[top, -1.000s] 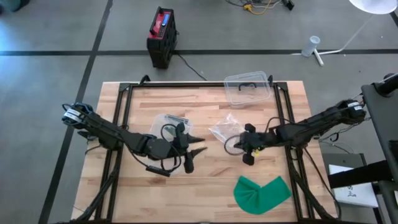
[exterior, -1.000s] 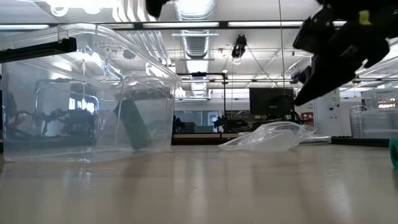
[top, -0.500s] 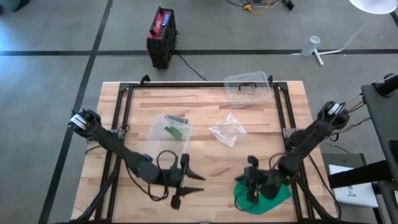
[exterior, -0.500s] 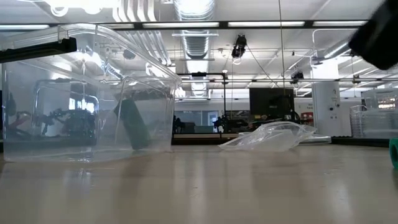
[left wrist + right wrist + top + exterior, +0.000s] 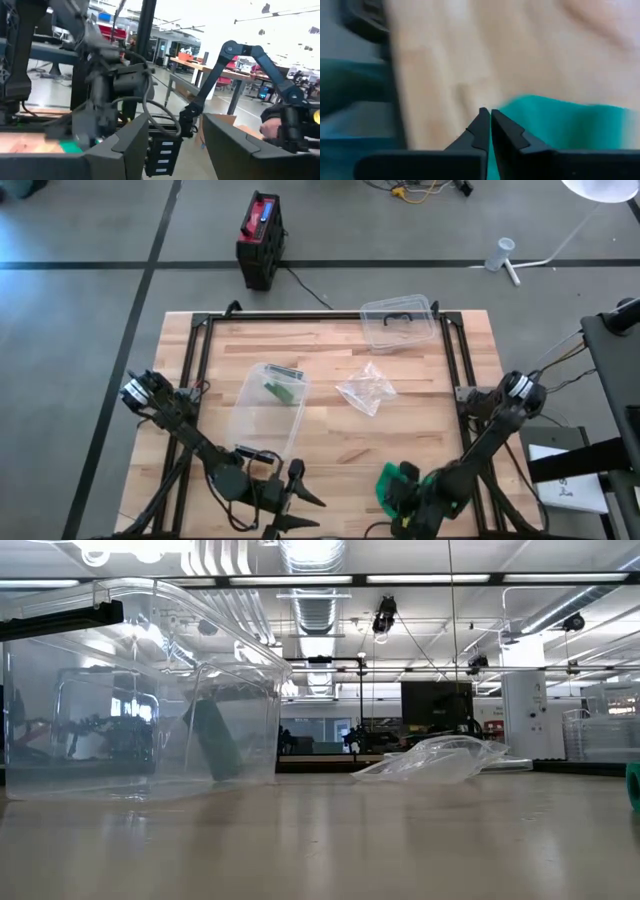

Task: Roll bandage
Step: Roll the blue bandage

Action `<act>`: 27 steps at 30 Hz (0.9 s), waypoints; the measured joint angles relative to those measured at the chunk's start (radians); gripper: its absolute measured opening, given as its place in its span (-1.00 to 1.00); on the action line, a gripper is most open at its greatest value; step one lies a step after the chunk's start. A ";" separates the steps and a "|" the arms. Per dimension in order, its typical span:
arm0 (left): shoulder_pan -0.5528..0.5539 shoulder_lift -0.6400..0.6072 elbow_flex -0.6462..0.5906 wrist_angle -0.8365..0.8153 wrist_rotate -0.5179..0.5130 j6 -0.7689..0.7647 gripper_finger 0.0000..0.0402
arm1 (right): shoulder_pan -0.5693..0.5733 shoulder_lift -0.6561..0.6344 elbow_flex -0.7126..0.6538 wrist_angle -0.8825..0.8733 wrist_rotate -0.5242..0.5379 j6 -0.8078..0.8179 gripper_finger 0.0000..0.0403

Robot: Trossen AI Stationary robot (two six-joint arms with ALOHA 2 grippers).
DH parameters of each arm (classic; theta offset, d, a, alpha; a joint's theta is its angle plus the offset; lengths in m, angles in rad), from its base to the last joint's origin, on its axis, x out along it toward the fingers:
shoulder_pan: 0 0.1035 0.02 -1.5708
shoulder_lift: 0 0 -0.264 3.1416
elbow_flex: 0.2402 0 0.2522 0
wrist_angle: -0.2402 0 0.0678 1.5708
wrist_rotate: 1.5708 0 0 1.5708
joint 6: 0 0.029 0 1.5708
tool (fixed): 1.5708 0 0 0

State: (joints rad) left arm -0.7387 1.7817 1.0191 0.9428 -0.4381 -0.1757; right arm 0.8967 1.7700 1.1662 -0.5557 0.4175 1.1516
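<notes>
A flat green bandage (image 5: 386, 479) lies spread on the table near its near edge, right of centre; it also shows in the right wrist view (image 5: 560, 122) and at the low view's right edge (image 5: 634, 785). My right gripper (image 5: 400, 498) is over it with its fingers shut (image 5: 487, 114), their tips at the bandage's edge. My left gripper (image 5: 300, 492) is open and empty (image 5: 175, 145) at the near edge, left of the bandage. A green roll (image 5: 281, 388) lies inside a clear tub (image 5: 268, 402) at centre left. My right gripper points its shut fingertips (image 5: 481, 122) down at the bandage's edge (image 5: 512, 107). I cannot tell whether they touch the cloth or stand just above it.
A crumpled clear plastic bag (image 5: 365, 390) lies at the table's middle. A second clear tub (image 5: 398, 322) stands at the far edge. The clear tub with the roll fills the low view's left (image 5: 140, 690). Bare wood lies between the tub and the near edge.
Both grippers have gone from the table's middle toward its near edge. My right gripper has come down over the green bandage and has left the low view. My left gripper has stayed open. The bandage has kept its place.
</notes>
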 joint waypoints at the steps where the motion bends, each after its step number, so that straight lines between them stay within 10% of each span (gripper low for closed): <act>1: 0.000 0.000 0.000 0.000 0.000 -0.011 -0.10 | 0.000 0.008 0.035 -0.097 0.010 0.014 -0.90; 5: -0.009 0.000 0.000 -0.001 0.000 -0.025 -0.07 | -0.002 0.033 0.085 -0.338 0.020 0.077 -0.68; 15: -0.029 0.000 0.000 -0.011 0.003 -0.028 -0.10 | -0.033 0.035 -0.009 -0.325 -0.085 0.061 0.01; 27: -0.031 0.000 0.000 -0.030 0.003 -0.021 -0.27 | -0.131 0.028 -0.127 -0.155 -0.173 -0.068 -0.11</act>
State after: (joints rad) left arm -0.7696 1.7821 1.0191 0.9124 -0.4355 -0.1963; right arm 0.7657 1.7981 1.0395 -0.7106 0.2445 1.0840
